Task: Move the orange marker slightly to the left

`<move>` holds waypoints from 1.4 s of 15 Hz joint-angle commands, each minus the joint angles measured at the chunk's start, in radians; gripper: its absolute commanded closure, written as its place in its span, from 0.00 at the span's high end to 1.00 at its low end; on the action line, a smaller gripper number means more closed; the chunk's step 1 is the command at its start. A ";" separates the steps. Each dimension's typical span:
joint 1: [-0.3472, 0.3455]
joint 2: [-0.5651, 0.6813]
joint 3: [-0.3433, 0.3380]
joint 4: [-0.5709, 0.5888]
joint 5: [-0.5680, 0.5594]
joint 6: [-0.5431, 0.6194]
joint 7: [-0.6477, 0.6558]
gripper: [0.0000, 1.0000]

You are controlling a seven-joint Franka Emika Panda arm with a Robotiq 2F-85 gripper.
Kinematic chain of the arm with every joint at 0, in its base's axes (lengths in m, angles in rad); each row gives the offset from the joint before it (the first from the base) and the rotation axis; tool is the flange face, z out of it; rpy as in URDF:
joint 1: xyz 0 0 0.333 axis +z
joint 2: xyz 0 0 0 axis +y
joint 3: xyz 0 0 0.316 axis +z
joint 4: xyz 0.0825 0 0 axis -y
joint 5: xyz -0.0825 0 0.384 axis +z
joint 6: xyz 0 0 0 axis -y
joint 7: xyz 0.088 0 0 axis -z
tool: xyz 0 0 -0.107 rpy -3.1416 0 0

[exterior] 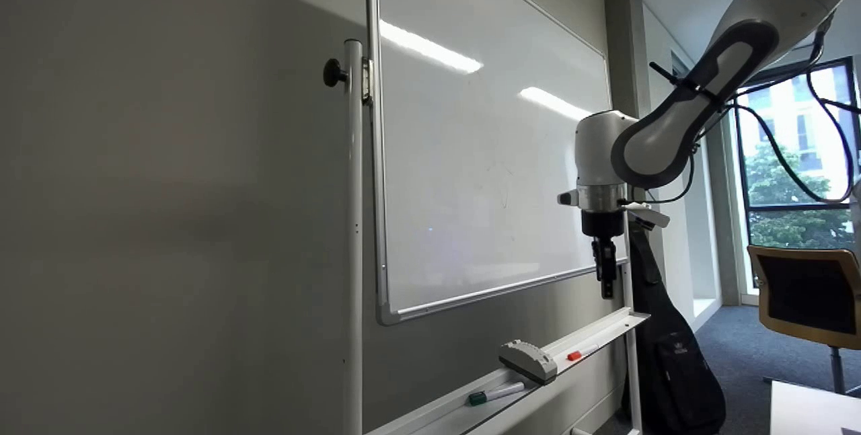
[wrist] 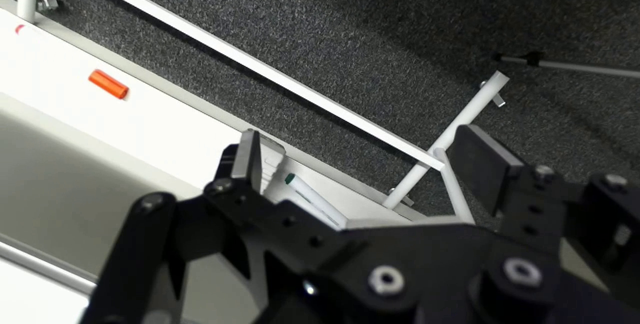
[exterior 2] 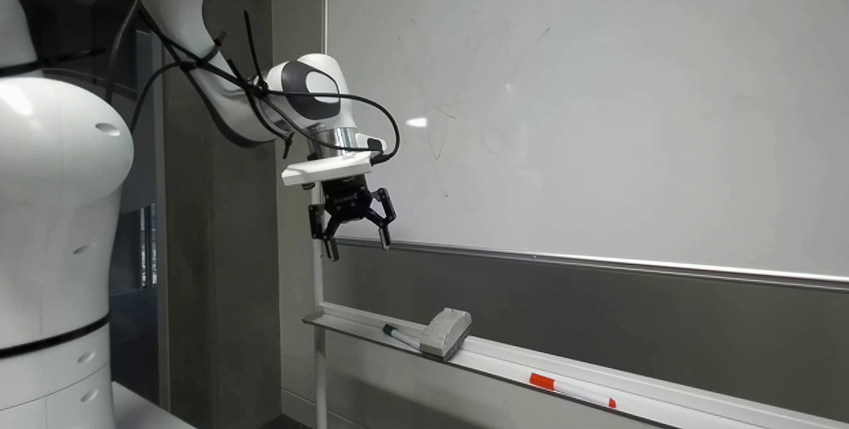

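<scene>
Whiteboard (exterior 2: 597, 117): lower edge runs above the tray (exterior 2: 491, 361); approach from the front to avoid contact. Gripper (exterior 2: 359, 251): hangs above tray level, jaws spread, nothing between them. Eraser (exterior 2: 446, 331): occupies the tray between the green-capped marker (exterior 2: 403, 337), just beside it, and the orange marker (exterior 2: 574, 390), farther off — a likely obstacle to any long leftward slide. Orange marker: lies flat on the tray, cap (exterior 2: 542, 382) toward the eraser; presumably light, stiff, smooth, prone to roll — pinch mid-barrel, across its length
</scene>
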 commanded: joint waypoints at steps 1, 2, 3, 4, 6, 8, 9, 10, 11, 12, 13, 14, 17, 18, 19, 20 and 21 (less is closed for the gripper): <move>-0.038 0.046 -0.041 0.011 -0.029 0.047 -0.051 1.00; -0.042 0.059 -0.054 0.016 -0.030 0.052 -0.064 1.00; -0.043 0.069 -0.068 0.022 -0.026 0.057 -0.088 1.00; -0.042 0.084 -0.084 0.028 -0.027 0.071 -0.126 1.00; -0.030 0.124 -0.111 0.044 -0.020 0.100 -0.210 1.00; -0.040 0.195 -0.102 0.080 -0.057 0.128 -0.233 1.00; -0.044 0.233 -0.096 0.102 -0.076 0.140 -0.234 1.00; -0.051 0.285 -0.086 0.135 -0.098 0.150 -0.208 1.00; -0.054 0.323 -0.081 0.166 -0.109 0.152 -0.184 1.00; -0.051 0.351 -0.069 0.197 -0.094 0.136 -0.119 1.00; -0.044 0.370 -0.052 0.226 -0.071 0.080 -0.036 1.00; -0.044 0.291 -0.074 0.150 -0.069 0.116 -0.131 1.00; -0.042 0.364 -0.053 0.206 -0.071 0.110 -0.054 1.00; -0.042 0.370 -0.053 0.210 -0.071 0.110 -0.051 1.00; -0.042 0.372 -0.053 0.212 -0.071 0.110 -0.051 1.00; -0.042 0.372 -0.053 0.212 -0.070 0.109 -0.051 1.00; -0.042 0.372 -0.053 0.212 -0.070 0.109 -0.050 1.00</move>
